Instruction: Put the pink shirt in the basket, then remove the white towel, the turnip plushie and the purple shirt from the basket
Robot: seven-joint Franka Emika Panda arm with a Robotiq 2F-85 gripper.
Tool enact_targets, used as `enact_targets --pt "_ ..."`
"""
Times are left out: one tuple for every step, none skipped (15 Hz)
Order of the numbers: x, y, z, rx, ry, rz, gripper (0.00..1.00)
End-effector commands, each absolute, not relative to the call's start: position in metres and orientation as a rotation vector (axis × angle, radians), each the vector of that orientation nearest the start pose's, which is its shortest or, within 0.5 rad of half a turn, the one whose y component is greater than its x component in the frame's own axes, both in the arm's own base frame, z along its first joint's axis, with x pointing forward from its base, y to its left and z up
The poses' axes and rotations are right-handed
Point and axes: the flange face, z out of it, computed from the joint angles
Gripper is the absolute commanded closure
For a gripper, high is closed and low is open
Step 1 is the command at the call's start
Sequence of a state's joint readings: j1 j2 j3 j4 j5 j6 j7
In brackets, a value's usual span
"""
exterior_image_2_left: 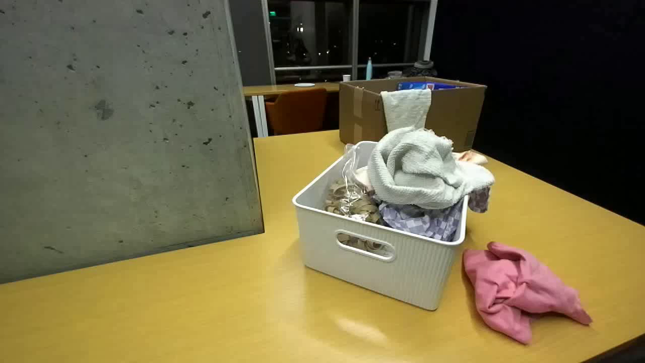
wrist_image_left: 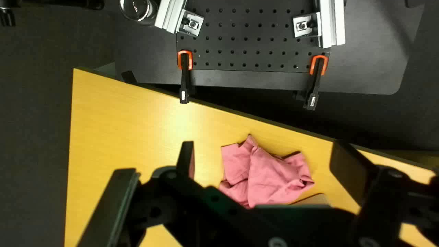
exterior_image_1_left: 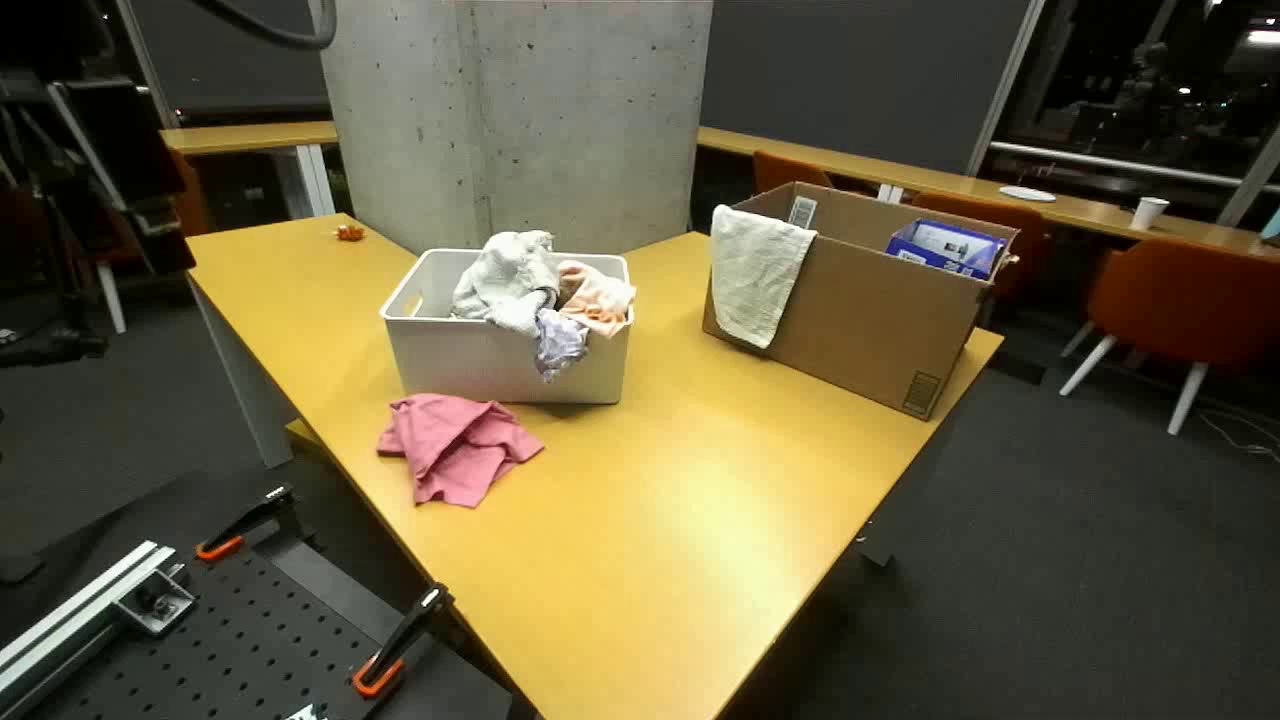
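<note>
The pink shirt (exterior_image_1_left: 445,440) lies crumpled on the yellow table beside the white basket (exterior_image_1_left: 500,375); both also show in the other exterior frame, shirt (exterior_image_2_left: 509,287) and basket (exterior_image_2_left: 368,275). The white towel (exterior_image_2_left: 418,166) is bunched on top of the basket's contents. The purple checkered shirt (exterior_image_2_left: 421,219) lies under it and hangs over the rim (exterior_image_1_left: 560,340). No turnip plushie can be made out. My gripper (wrist_image_left: 267,164) is open and empty in the wrist view, above the table, with the pink shirt (wrist_image_left: 271,178) showing between its fingers.
A cream and orange cloth (exterior_image_1_left: 597,300) and a clear bag of brown strips (exterior_image_2_left: 352,204) are in the basket. A cardboard box (exterior_image_1_left: 850,310) with a white cloth (exterior_image_1_left: 760,275) over its side stands on the table. A concrete column (exterior_image_1_left: 540,130) rises behind. Clamps (wrist_image_left: 184,79) jut towards the table edge.
</note>
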State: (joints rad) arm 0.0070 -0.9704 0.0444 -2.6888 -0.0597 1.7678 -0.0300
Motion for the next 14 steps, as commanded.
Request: enact_targets --pt "0.271 0.01 0.503 -3.234 -0.118 -0.078 0.0" --pt "0.271 0.01 0.503 -3.234 -0.118 -0.078 0.0" --pt "0.271 0.01 0.503 -3.234 -0.118 -0.078 0.0" --pt "0.271 0.01 0.503 -3.234 -0.118 -0.078 0.0" --pt "0.271 0.01 0.503 -3.234 -0.118 -0.078 0.0" --pt "0.271 0.01 0.503 -3.234 -0.118 -0.078 0.0" --pt "0.271 0.01 0.503 -3.234 -0.118 -0.078 0.0" --pt "0.271 0.01 0.503 -3.234 -0.118 -0.078 0.0" --pt "0.272 0.016 0.496 -3.241 -0.144 -0.09 0.0" --pt "0.275 0.02 0.477 -3.253 -0.167 -0.122 0.0" --pt "0.279 0.023 0.462 -3.245 -0.197 -0.137 0.0" --pt "0.286 0.027 0.442 -3.232 -0.203 -0.162 0.0" --pt "0.309 0.034 0.448 -3.227 -0.224 -0.178 0.0" --pt "0.316 0.041 0.429 -3.226 -0.248 -0.213 0.0"
